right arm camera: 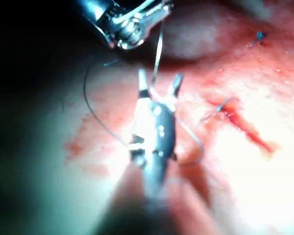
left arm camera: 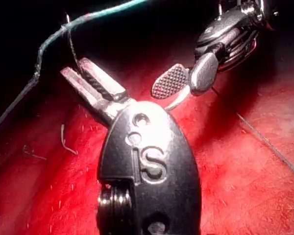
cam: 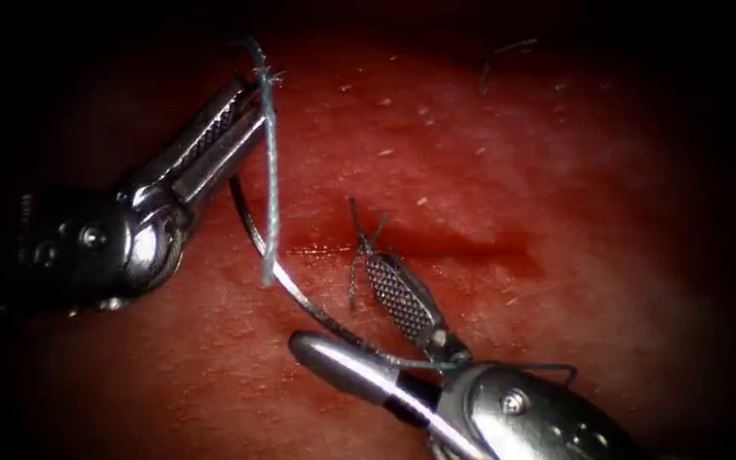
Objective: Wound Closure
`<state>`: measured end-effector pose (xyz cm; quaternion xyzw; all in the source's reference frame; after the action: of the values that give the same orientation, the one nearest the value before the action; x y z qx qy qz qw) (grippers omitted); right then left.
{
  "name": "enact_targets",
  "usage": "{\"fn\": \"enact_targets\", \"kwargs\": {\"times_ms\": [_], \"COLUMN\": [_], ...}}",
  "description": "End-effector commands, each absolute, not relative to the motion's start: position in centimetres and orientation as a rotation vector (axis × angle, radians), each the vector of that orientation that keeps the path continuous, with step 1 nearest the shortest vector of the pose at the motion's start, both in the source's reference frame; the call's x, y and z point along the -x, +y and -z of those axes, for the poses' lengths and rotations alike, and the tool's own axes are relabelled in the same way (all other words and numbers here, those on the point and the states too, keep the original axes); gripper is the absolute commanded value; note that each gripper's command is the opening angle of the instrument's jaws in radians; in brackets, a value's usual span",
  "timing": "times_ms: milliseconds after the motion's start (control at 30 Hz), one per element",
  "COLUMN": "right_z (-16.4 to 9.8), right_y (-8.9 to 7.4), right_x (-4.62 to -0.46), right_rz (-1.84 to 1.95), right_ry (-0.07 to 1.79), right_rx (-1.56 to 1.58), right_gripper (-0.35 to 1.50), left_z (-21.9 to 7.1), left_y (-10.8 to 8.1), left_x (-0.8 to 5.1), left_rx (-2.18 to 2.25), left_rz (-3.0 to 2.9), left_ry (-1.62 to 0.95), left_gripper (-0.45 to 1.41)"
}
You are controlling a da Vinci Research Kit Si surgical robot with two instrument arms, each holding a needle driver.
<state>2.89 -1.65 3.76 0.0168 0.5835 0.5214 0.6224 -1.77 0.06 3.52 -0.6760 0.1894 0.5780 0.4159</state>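
So the left tool [cam: 240, 128], upper left of the endoscope frame, has its jaws clenched on the needle [cam: 300, 298] near 1 end; the curve hangs free above the tissue [cam: 555, 170], not in it. The teal thread [cam: 271, 187] drapes over those jaws. The right tool [cam: 359, 328] at the bottom sits spread wide, grasping nothing, the needle passing between its jaws. The cut [cam: 470, 249] already has 1 knot [cam: 361, 243] with cut ends at its left end; the stretch to its right looks unclosed.

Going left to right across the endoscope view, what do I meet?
Left tool, its jaws closed on the needle's end → blue-green thread hanging down → curved needle, clear of the tissue → knot with cut ends at the cut → right tool, jaws open, holding nothing.
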Motion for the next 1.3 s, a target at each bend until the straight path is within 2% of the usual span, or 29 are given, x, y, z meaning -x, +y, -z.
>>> {"fn": "enact_targets", "kwargs": {"times_ms": [33, 167, 367, 433, 500, 567, 667, 767, 1033, 1300], "right_z": [-3.8, -3.8, -3.8, -3.8, -3.8, -3.8, -3.9, -3.9, -3.9, -3.7], "right_y": [-1.7, -1.7, -1.8, -1.8, -1.8, -1.7, -1.7, -1.7, -1.6, -1.3], "right_x": [-2.93, -2.93, -2.90, -2.87, -2.83, -2.78, -2.66, -2.53, -2.14, -1.78], "right_rz": [-1.186, -1.169, -1.145, -1.110, -1.053, -0.989, -0.911, -0.839, -0.548, -0.274], "right_ry": [1.338, 1.337, 1.327, 1.300, 1.265, 1.241, 1.207, 1.166, 1.026, 0.778], "right_rx": [-0.034, -0.023, -0.011, -0.011, 0.001, 0.028, 0.043, 0.033, 0.101, 0.205], "right_gripper": [0.32, -0.35, -0.35, -0.35, -0.35, -0.35, -0.35, -0.35, -0.35, -0.35], "left_z": [-3.6, -3.6, -3.6, -3.6, -3.6, -3.6, -3.6, -3.6, -3.7, -3.6], "left_y": [0.1, 0.1, 0.1, 0.1, 0.1, 0.1, 0.1, 0.1, -0.2, -0.4], "left_x": [1.84, 1.84, 1.85, 1.86, 1.88, 1.87, 1.84, 1.81, 1.73, 1.68], "left_rx": [1.698, 1.697, 1.669, 1.652, 1.634, 1.606, 1.540, 1.496, 1.446, 1.421], "left_rz": [-1.451, -1.450, -1.454, -1.447, -1.442, -1.462, -1.548, -1.646, -1.872, -1.924], "left_ry": [0.477, 0.471, 0.436, 0.407, 0.361, 0.300, 0.179, 0.085, -0.160, -0.209], "left_gripper": [-0.45, -0.45, -0.45, 0.00, 0.59, 0.88, 1.14, 1.23, 1.23, 1.19]}}
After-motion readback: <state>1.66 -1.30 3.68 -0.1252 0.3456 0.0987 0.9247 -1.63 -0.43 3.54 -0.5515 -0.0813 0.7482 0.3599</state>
